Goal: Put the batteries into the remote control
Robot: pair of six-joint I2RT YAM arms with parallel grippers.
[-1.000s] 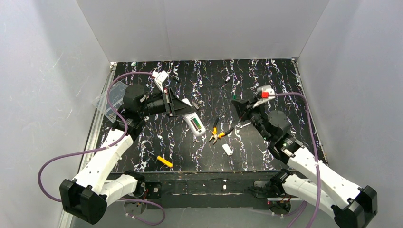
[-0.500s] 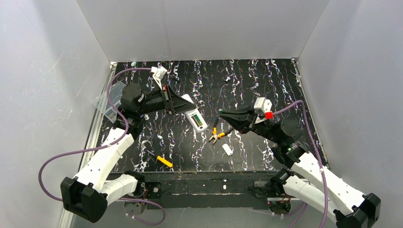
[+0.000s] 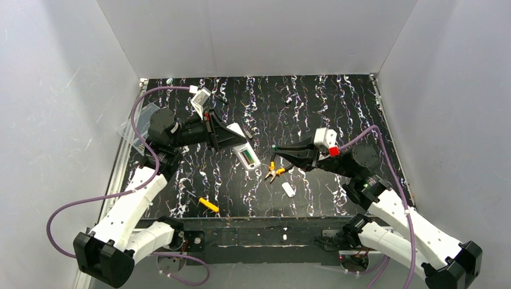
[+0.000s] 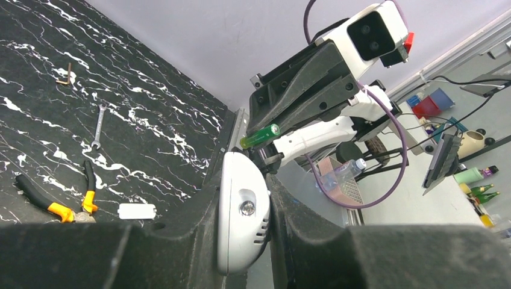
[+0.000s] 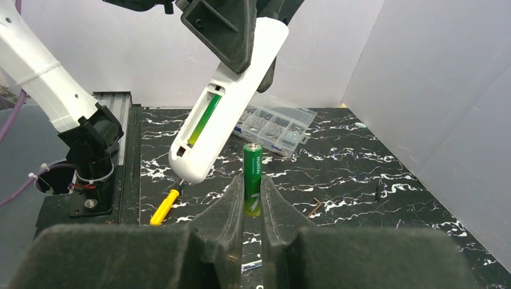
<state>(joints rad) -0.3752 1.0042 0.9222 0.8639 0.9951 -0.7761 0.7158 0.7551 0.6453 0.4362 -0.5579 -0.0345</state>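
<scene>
My left gripper (image 3: 237, 139) is shut on the white remote control (image 3: 247, 156) and holds it tilted above the table; in the left wrist view (image 4: 242, 208) its rounded end sits between the jaws. The right wrist view shows the remote's (image 5: 226, 102) open battery bay with one green battery (image 5: 203, 119) inside. My right gripper (image 3: 280, 149) is shut on a second green battery (image 5: 252, 176), which stands upright between the fingers just right of the remote's lower end, not touching it. That battery also shows in the left wrist view (image 4: 260, 135).
Orange-handled pliers (image 3: 274, 170) and a small loose white cover piece (image 3: 288, 189) lie under the grippers. A yellow-handled screwdriver (image 3: 208, 205) lies near the front. A clear parts box (image 3: 135, 127) sits at the left edge. A small wrench (image 4: 99, 123) and a hex key (image 5: 313, 208) lie on the table.
My right arm has swung left from the right side and stretched out, carrying the battery up close to the remote. My left gripper has shifted the remote slightly.
</scene>
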